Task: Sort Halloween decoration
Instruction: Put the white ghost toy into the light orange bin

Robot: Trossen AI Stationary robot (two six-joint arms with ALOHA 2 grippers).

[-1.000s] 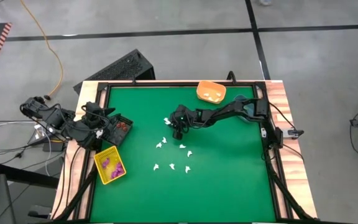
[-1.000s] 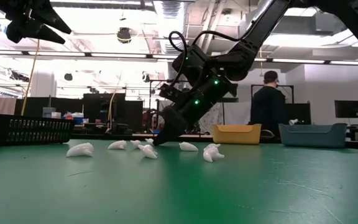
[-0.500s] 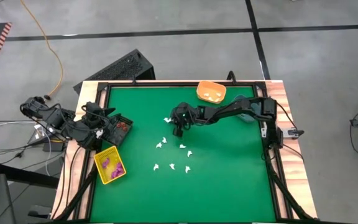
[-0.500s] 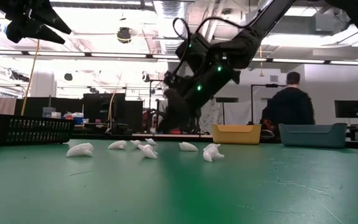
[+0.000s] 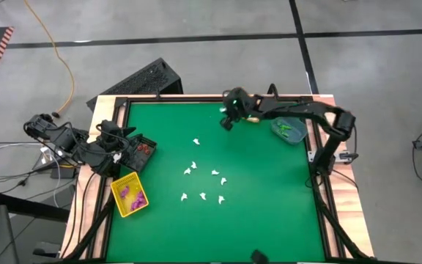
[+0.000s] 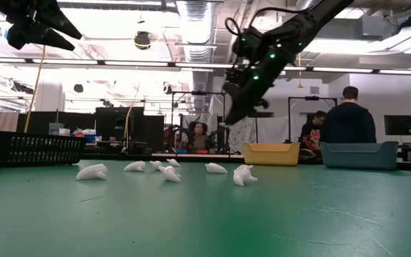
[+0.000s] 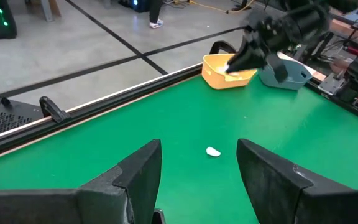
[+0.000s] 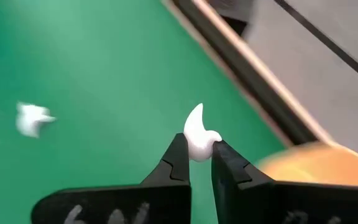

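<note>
Right tool carrying a white trinket to the orange bin

The right tool (image 8: 201, 163) is pinched nearly shut on a white trinket (image 8: 197, 134), whose pointed end sticks out beyond the fingertips. In the high view this tool (image 5: 228, 122) hangs above the bench's far edge, with the orange bin (image 8: 319, 165) just beside it, mostly hidden under the arm, so the drop looks like a short reach. The arm stretches low from the right side, wrist tilted down. Eight more white trinkets (image 5: 194, 166) lie mid-bench (image 5: 269, 205). The left tool (image 7: 197, 165) waits half open and empty over the left edge, near the yellow bin (image 5: 129, 196).
</note>
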